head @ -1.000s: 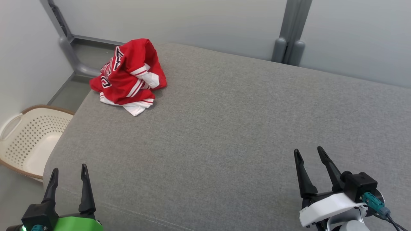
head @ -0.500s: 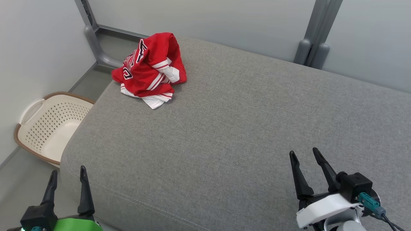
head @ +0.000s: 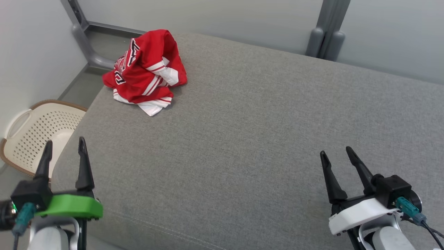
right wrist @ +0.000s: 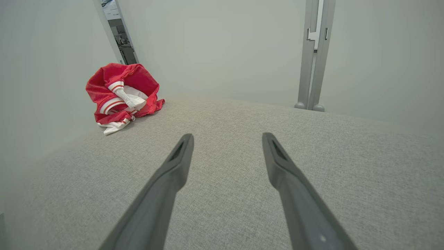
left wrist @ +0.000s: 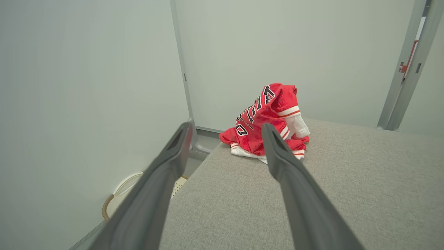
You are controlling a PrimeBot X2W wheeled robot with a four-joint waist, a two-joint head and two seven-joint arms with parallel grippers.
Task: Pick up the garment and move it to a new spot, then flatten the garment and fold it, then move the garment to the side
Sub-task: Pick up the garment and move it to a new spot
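The garment (head: 145, 71), a red jersey with white trim and black lettering, lies crumpled in a heap at the far left corner of the grey cushioned surface (head: 242, 132). It appears ahead in the left wrist view (left wrist: 269, 126) and at the upper left in the right wrist view (right wrist: 121, 93). My left gripper (head: 64, 143) stands open over the surface's near left edge, well short of the garment, with nothing between its fingers (left wrist: 291, 180). My right gripper (head: 335, 152) stands open at the near right, empty, far from the garment.
A cream perforated laundry basket (head: 34, 133) with a brown rim sits on the floor left of the surface, just beyond my left gripper. Pale walls and grey metal posts (head: 324, 31) close in the far side and the left.
The head camera has swung, shifting the whole picture. My left gripper has risen and moved forward toward the surface's near left edge. The garment lies as before.
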